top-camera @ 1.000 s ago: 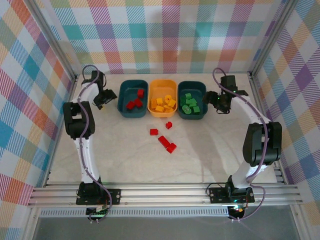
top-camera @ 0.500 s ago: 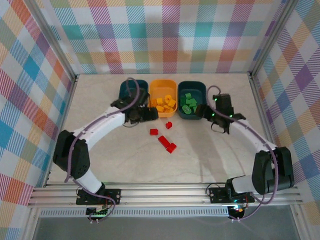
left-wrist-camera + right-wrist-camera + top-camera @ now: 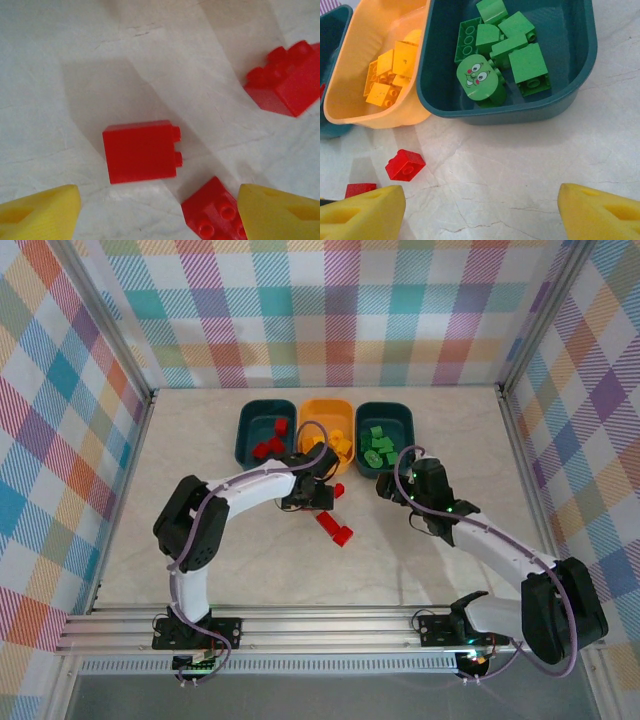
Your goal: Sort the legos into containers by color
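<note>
Upper centre, a row: teal tub (image 3: 258,420) holds red legos (image 3: 268,447), orange-yellow tub (image 3: 322,416) yellow legos (image 3: 343,445), second teal tub (image 3: 396,419) green legos (image 3: 378,447). Loose red legos (image 3: 335,528) lie below.

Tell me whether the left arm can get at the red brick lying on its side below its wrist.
Probably yes. The left gripper is open and aimed at the red brick, which lies on bare table, nothing over it. A second red brick close beside it might get nudged.

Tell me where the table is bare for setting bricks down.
Bare: the near stretch from the red bricks to the front rail; the strip left of the left tub. Crowded: those bricks and left gripper before the orange tub.
</note>
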Controlling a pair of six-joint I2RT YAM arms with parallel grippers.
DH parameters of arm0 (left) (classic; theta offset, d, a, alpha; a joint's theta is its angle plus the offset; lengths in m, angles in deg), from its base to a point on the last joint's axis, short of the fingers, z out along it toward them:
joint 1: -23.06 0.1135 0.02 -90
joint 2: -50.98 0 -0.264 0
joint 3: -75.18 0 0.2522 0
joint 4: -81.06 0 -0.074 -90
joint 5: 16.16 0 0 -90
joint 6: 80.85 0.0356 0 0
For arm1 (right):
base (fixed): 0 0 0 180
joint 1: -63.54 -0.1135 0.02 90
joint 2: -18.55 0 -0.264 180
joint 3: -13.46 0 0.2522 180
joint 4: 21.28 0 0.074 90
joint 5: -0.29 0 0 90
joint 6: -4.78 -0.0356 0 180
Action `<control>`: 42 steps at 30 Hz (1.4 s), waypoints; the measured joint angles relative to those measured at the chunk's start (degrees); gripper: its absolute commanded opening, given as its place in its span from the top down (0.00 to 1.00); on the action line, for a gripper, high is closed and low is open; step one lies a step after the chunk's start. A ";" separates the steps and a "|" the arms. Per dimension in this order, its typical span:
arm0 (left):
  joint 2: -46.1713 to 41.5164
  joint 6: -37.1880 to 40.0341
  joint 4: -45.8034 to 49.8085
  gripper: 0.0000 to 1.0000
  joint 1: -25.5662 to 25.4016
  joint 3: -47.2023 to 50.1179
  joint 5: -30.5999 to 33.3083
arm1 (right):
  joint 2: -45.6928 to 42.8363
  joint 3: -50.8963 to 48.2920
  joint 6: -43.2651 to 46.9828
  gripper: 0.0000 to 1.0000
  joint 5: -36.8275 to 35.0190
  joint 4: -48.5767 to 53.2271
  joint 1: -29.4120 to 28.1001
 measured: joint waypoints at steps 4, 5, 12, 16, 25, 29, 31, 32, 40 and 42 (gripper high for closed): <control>4.17 0.04 1.57 0.24 -0.15 -2.62 2.10 | -0.04 -1.36 -0.37 0.22 -0.66 -1.57 0.00; 5.01 0.07 1.66 0.24 -0.15 -3.21 2.51 | -0.04 -1.70 -0.46 0.22 -0.90 -1.99 -0.02; 7.52 -0.63 1.07 0.47 -0.33 -4.39 3.85 | -0.20 -2.03 -1.27 0.23 -1.16 -3.10 -0.04; 7.54 -1.81 0.20 0.61 -0.70 -4.26 4.24 | -1.66 -2.43 -1.46 0.23 -1.16 -3.23 -0.04; 2.78 -2.75 0.17 0.67 -1.22 -0.87 6.38 | -2.86 -2.89 -2.82 0.23 -0.24 -3.74 -0.04; -1.77 -1.25 2.95 0.67 -1.16 -4.68 7.08 | -2.34 -3.21 -2.99 0.24 -0.11 -4.44 -0.04; -3.61 0.04 3.26 0.67 -0.33 -8.37 7.76 | -1.90 -3.50 -3.04 0.24 -0.11 -4.81 -0.04; -4.35 0.63 3.13 0.66 0.35 -10.32 7.89 | -1.68 -3.61 -3.15 0.24 -0.11 -4.85 -0.04; 0.44 2.64 2.80 0.65 17.86 -20.17 5.16 | -0.94 -3.82 -3.19 0.24 -0.13 -5.49 -0.04; 5.33 2.73 3.10 0.64 21.70 -23.61 4.59 | -0.70 -3.82 -3.19 0.24 -0.11 -5.62 -0.07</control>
